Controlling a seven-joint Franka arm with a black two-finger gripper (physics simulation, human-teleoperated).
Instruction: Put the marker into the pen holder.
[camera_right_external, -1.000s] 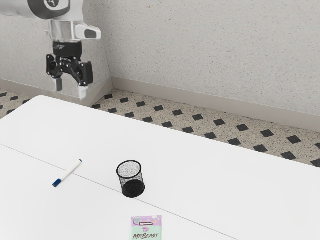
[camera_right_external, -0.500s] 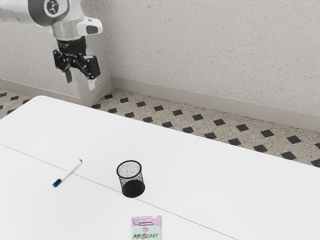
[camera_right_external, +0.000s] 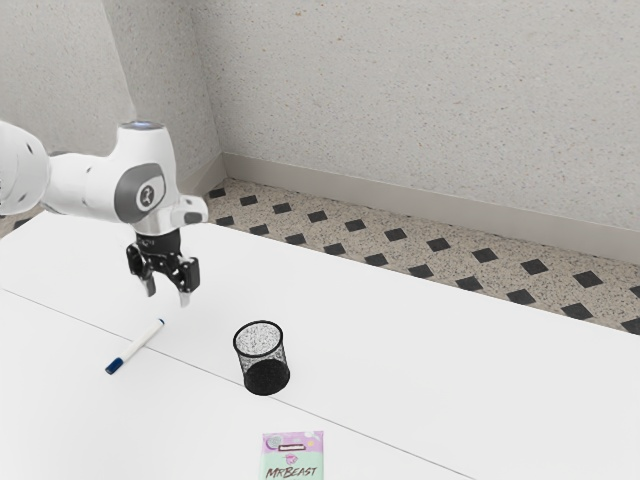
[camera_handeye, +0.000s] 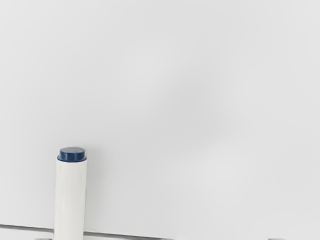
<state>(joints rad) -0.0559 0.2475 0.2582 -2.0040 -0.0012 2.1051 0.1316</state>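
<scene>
With twelve at the top of the exterior view, the marker (camera_right_external: 137, 345) lies flat on the table (camera_right_external: 420, 370), at about seven o'clock from the gripper (camera_right_external: 167, 294) and nine o'clock from the mesh pen holder (camera_right_external: 264, 362). The gripper hangs above the table with its fingers apart and nothing between them.

The step in hand looks like lining up for the pick, and alignment is the likeliest failure. In the wrist view the marker's blue end plug (camera_handeye: 72, 154) sits off to one side of the hand's middle, so a straight drop could land a finger on the barrel or miss it. The hand probably needs to shift towards seven o'clock first. A round barrel nudged by one finger may roll; a grip too near either end could let it swing.

Later, the marker must be turned upright: carried flat, it would likely catch the holder's rim and tip it, perhaps towards the MrBeast packet (camera_right_external: 292, 458) between five and six o'clock from the holder.
</scene>
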